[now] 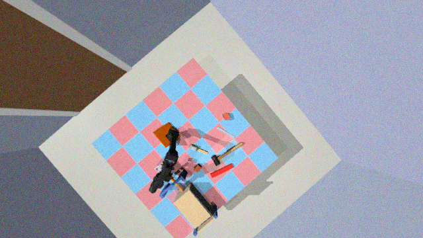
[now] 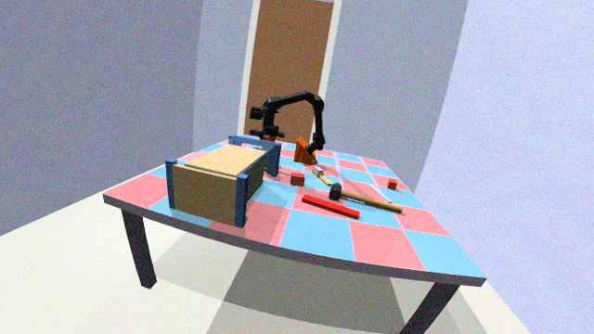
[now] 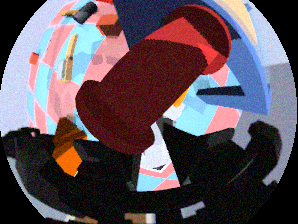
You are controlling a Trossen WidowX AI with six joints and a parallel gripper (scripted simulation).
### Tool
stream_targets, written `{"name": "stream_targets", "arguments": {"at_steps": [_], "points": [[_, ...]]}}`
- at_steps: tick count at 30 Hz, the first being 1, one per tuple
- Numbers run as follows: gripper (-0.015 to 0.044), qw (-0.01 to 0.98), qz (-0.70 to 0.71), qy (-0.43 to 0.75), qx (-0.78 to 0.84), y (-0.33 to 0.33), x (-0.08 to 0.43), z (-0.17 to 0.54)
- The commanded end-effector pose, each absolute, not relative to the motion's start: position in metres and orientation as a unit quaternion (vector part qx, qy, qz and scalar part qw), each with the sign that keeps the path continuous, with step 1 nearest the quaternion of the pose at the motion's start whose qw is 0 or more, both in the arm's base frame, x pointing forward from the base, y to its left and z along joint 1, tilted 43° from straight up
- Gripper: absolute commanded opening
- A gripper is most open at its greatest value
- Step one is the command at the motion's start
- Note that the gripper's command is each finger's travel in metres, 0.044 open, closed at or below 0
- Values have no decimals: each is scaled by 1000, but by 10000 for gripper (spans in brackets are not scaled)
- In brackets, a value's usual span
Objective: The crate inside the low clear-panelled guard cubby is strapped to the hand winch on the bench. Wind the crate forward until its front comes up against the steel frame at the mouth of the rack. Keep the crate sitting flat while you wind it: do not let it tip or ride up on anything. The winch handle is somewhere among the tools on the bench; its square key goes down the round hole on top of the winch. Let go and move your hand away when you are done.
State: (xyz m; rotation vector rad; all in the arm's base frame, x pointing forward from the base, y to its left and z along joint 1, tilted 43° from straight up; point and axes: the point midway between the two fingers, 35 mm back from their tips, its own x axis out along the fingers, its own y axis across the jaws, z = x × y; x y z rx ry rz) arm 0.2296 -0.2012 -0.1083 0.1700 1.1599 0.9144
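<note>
Pincer clenched on the red handle by the winch, crate somewhere in the rack
Going big to small: on the checkered worktop we've got the wood-topped rack, with the blue frame at its mouth. Crate should be inside, but we can't see it, so no idea if it's flat. Our pincer has the handle near the pale winch; can't tell if the key's seated. We'd crank slow, even circles, key pressed down, easing off at contact. Handle's dark red, spool-shaped, flared ends, brighter patch up top. Orange strap runs rackward.
</note>
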Motion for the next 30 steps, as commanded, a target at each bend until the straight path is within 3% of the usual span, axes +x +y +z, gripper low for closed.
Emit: {"name": "stream_targets", "arguments": {"at_steps": [1, 30], "points": [[0, 734, 429, 523, 65, -198, 229, -111], [0, 733, 422, 528, 73, -199, 230, -112]]}}
